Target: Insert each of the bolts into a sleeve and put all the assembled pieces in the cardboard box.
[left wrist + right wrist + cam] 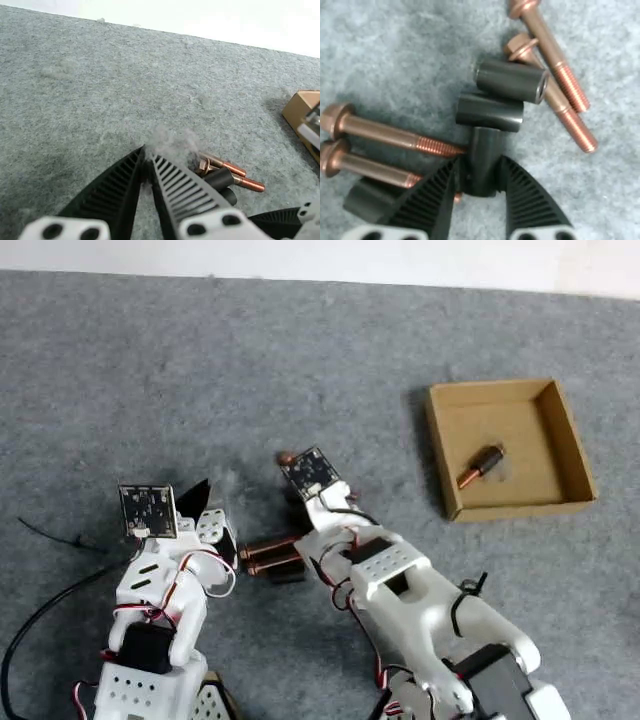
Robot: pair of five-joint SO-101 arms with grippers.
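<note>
1. Your right gripper (482, 175) has its jaws around a black sleeve (482, 152) and is closing on it. The sleeve's long axis runs straight out along the fingers, with its free end toward the pile.
2. Your left gripper (147, 159) has its fingers pressed together on nothing, with the tip low over the grey mat (90, 90).
3. The relation that matters is this: two bolts (227, 166) lie just beside the left gripper, heads toward it and threaded ends away, with a loose sleeve (217, 177) lying alongside them. The left arm is the one free to take a bolt, probably by its head end.
4. Beside the sleeve between the right jaws lies the same pair of bolts (385, 132). They sit crosswise to its axis, and one threaded tip reaches right up to its side. No bolt lines up with the bore yet, so I judge you must turn either bolt or sleeve before you push.
5. Other loose sleeves (490, 112) lie just beyond the one between the right jaws.
6. The cardboard box (510, 508) stands well apart, on the right arm's side, and holds one assembled piece (480, 465).
</note>
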